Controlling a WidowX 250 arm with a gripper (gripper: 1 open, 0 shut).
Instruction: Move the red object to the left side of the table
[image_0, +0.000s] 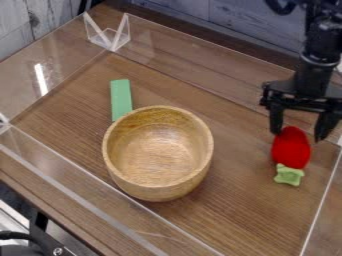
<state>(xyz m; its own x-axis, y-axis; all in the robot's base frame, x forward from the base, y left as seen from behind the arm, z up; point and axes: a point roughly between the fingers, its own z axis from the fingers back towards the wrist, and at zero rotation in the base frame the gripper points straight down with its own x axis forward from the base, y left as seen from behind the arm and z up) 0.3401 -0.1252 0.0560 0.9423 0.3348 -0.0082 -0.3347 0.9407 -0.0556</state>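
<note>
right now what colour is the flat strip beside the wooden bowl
Green: the flat strip shows best in the camera view.

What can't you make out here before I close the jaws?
- Gripper: whether its tips touch the red object; one oblique view, too small.
- Arm: upper part cut by the top edge.
- Table: right end cut by the frame edge.
- Bowl: the near inner wall is hidden by its own rim.
</note>
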